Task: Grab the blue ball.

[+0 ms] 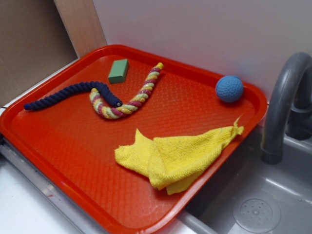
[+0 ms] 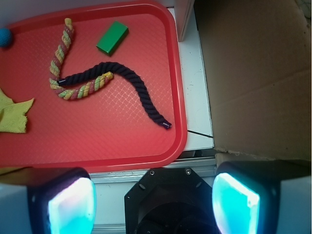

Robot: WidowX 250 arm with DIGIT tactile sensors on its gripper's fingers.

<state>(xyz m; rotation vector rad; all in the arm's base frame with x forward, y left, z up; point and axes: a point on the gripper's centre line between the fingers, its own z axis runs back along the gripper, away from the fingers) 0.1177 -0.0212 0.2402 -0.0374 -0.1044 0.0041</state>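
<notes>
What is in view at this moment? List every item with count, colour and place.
blue ball: one, medium blue, far right corner of the tray, apart from the rest.
green block: one, green, far left part of the tray.
navy rope: one, dark navy, left side, its end lying across the striped rope.
striped rope: one, yellow, pink and green, curved, middle of the tray.
cloth: one, yellow, crumpled, near right edge.
tray: one, red, beside the sink.
faucet: one, grey, right.
sink: one, grey, lower right.
claw: one, open, outside the tray's edge, holding nothing.
</notes>
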